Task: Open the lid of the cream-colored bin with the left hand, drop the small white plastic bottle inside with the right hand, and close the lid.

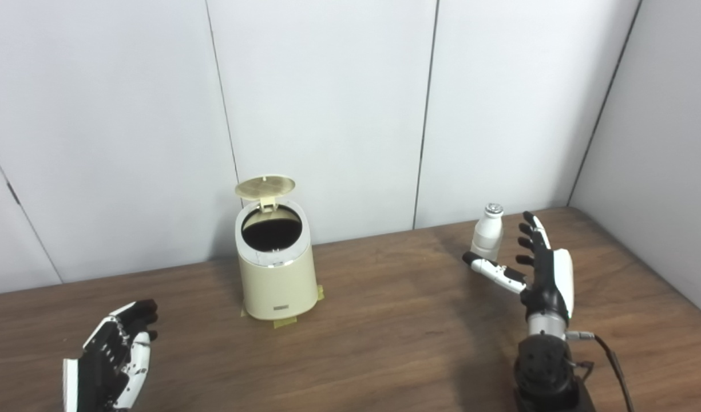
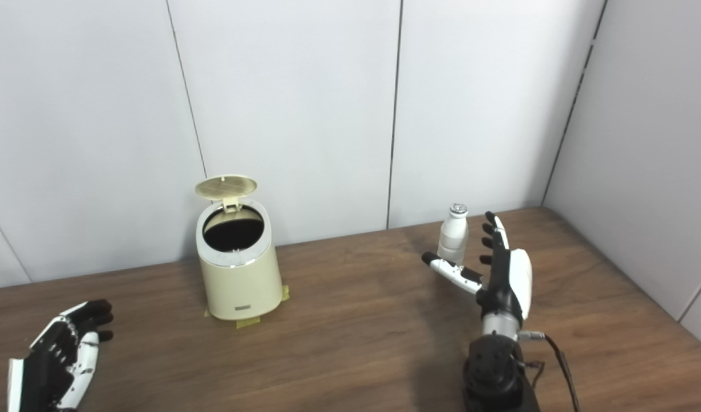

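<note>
- Bin (image 1: 276, 269): cream-colored, smooth plastic cylinder, slightly tapered, with a bright metallic band around the top rim. Stands upright on the table (image 1: 384, 332), small yellowish tape tabs sticking out under its base.
- Lid (image 1: 265, 186): round cream disc with a ribbed underside, hinged at the back of the bin and tipped up; the dark round opening is exposed.
- Table: dark brown wood-grain surface, matte, ending at plain white wall panels behind the bin.
- Bottle (image 1: 488, 232): small white plastic, milk-bottle shape with a narrowed neck and a silvery ridged cap. Upright on the table, well to the right of the bin, near the back edge.
- Right hand (image 1: 533, 269): black fingers, white back shell; released, fingers spread and pointing up, thumb stretched out toward the bin side. Bottle sits just beyond the thumb and beside the fingers, with no clear contact; not grasped.
- Left hand (image 1: 113, 355): holds nothing, fingers loosely curled but apart, low and to the left of the bin, well apart from it.
</note>
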